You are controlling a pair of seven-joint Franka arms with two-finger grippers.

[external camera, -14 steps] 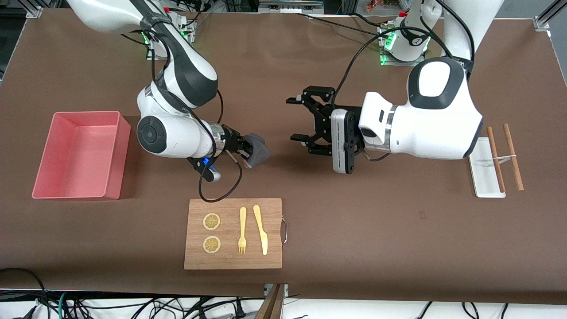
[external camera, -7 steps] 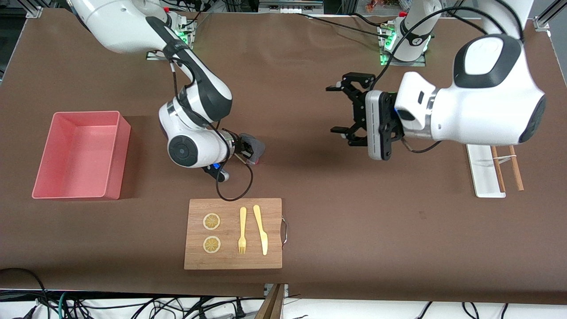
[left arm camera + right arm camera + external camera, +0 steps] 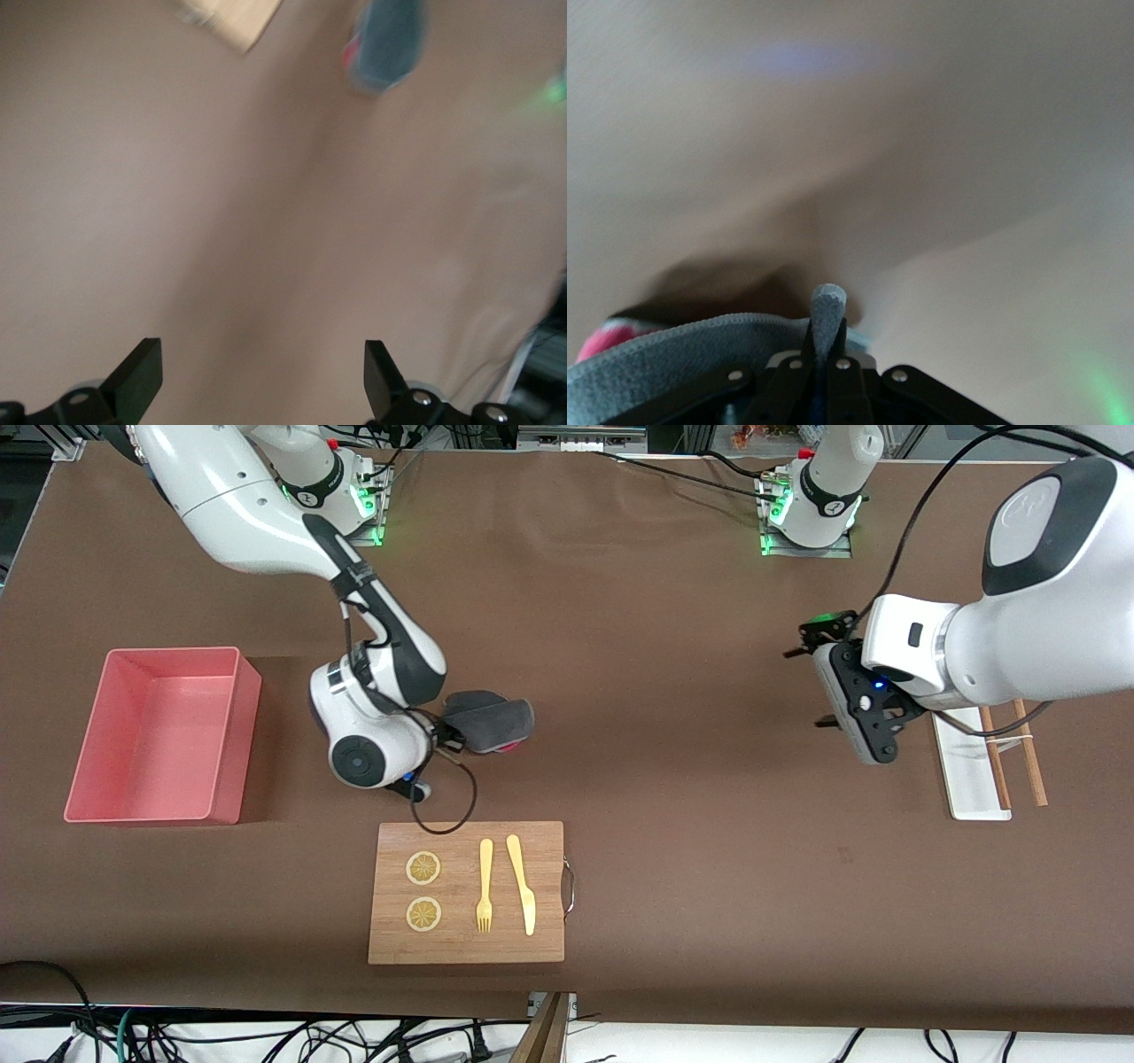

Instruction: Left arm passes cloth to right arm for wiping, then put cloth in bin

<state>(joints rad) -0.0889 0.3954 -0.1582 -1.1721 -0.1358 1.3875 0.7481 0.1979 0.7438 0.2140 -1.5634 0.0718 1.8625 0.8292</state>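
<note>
The right arm's gripper (image 3: 452, 733) is shut on the cloth (image 3: 489, 720). The cloth shows its dark grey face up, with a crimson edge underneath, low over the table just past the cutting board. In the right wrist view the fingers (image 3: 826, 341) pinch a grey fold of the cloth (image 3: 673, 363). The left gripper (image 3: 808, 686) is open and empty over the table near the left arm's end. Its fingertips stand wide apart in the left wrist view (image 3: 261, 390), where the cloth (image 3: 385, 44) shows small and far off. The pink bin (image 3: 173, 652) stands empty at the right arm's end.
A wooden cutting board (image 3: 461, 943) with two lemon slices (image 3: 423, 868), a yellow fork (image 3: 485, 886) and a knife (image 3: 523, 886) lies nearer the front camera than the cloth. A white tray (image 3: 966, 779) and chopsticks (image 3: 1028, 753) lie under the left arm.
The left arm has drawn back open-handed toward its own end of the table. The right arm has turned and lowered the cloth, which now lies flatter, grey face up.
</note>
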